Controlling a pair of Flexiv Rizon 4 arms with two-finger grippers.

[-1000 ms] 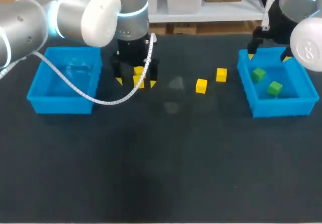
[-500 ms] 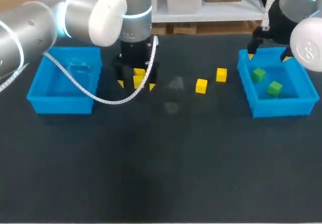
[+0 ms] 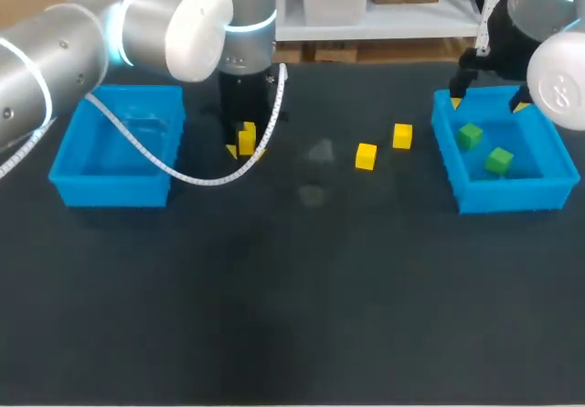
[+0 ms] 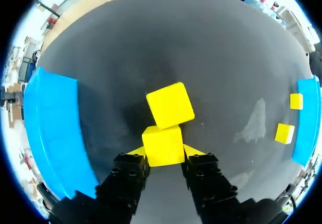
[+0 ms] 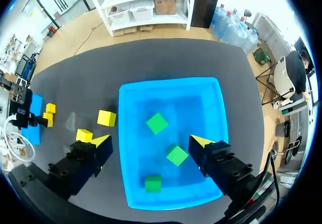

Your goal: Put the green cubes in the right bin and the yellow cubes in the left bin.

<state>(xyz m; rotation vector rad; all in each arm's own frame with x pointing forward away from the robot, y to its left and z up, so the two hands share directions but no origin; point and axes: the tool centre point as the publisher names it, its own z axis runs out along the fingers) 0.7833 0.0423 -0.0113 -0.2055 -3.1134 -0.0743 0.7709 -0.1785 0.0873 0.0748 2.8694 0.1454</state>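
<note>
Near the left bin (image 3: 110,190), a cube (image 4: 162,146) is clamped by the left gripper (image 4: 162,152); the right gripper (image 5: 151,142) is held wide over the right bin (image 5: 171,82).

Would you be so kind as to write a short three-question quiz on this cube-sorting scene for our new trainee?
1. True or false: the left tool is shut on a green cube.
2. Multiple choice: how many green cubes lie in the right bin? A) one B) three C) five
3. Short answer: how many yellow cubes lie on the table well clear of the left tool?
Key: 1 false, it is shut on a yellow cube; 2 B; 3 two.
</note>
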